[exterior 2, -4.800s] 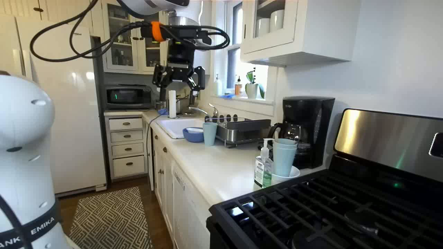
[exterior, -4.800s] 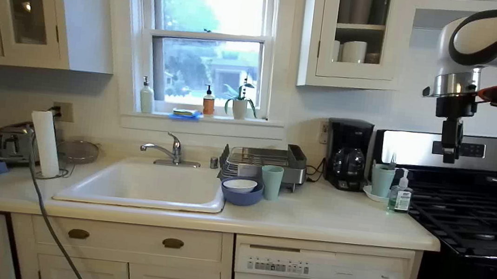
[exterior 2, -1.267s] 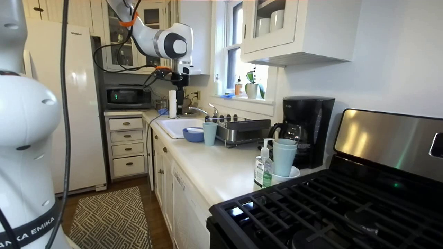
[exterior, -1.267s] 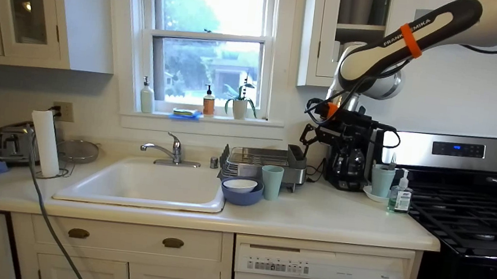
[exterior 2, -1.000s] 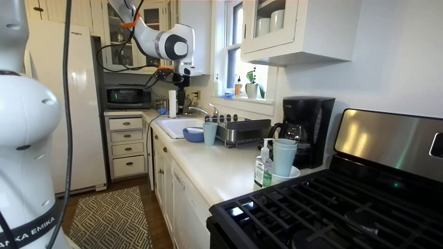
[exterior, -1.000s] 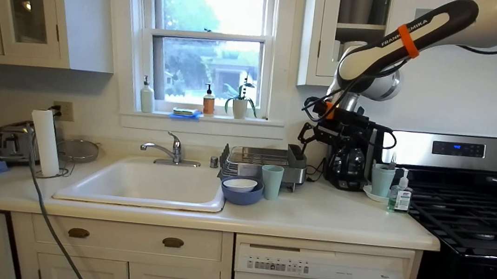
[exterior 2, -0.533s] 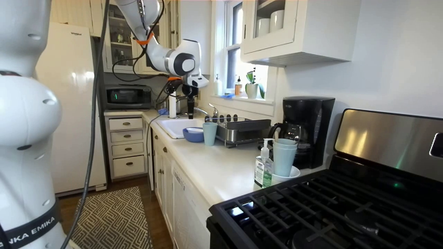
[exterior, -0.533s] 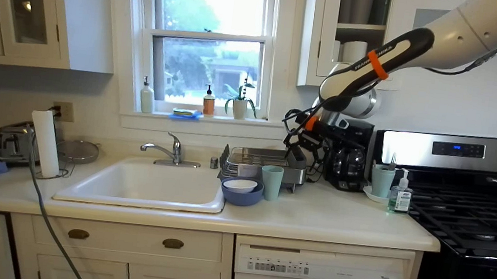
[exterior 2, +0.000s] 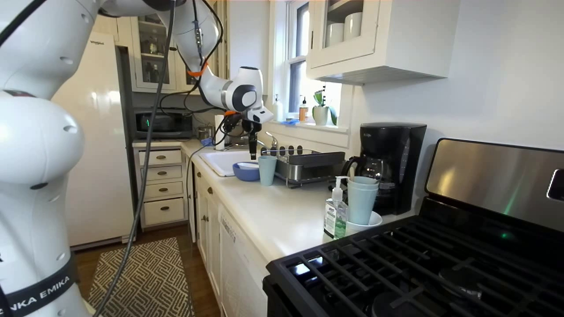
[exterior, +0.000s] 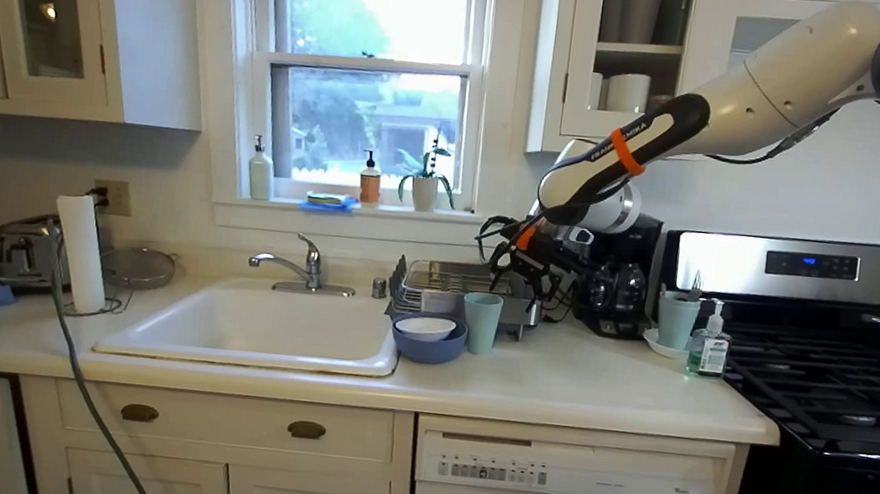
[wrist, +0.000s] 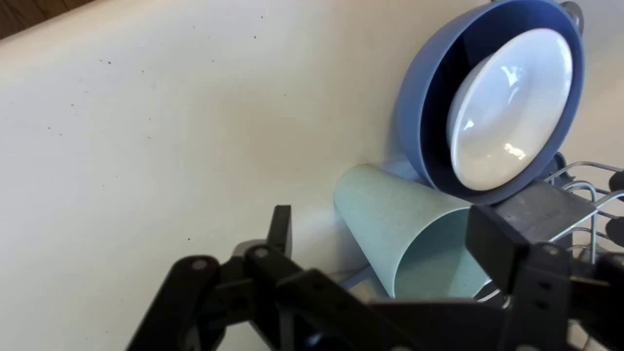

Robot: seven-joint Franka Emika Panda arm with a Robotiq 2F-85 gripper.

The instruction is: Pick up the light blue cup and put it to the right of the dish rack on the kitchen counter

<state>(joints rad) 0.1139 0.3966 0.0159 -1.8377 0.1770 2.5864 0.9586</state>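
The light blue cup (exterior: 481, 325) stands upright on the kitchen counter (exterior: 606, 390), in front of the dish rack (exterior: 445, 277) and beside a blue bowl. In the other exterior picture the cup (exterior 2: 267, 171) and dark grey rack (exterior 2: 304, 171) also show. My gripper (exterior: 516, 287) is above and near the cup, in front of the rack's right end. In the wrist view the gripper (wrist: 386, 235) is open, with the cup (wrist: 380, 209) between and beyond its fingers. One finger overlaps the cup's rim in view; I cannot tell contact. Nothing is held.
A blue bowl (exterior: 428, 351) holding a white bowl (exterior: 427, 327) sits against the cup's left side. The sink (exterior: 245, 357) lies further left. A coffee maker (exterior: 616, 275), similar cups (exterior 2: 362, 202), a soap bottle (exterior: 709, 344) and the stove (exterior: 846, 393) stand to the right.
The arm has swung in from above the stove. Over the last second my gripper has moved left and down toward the cup in an exterior view. The cup has not moved.
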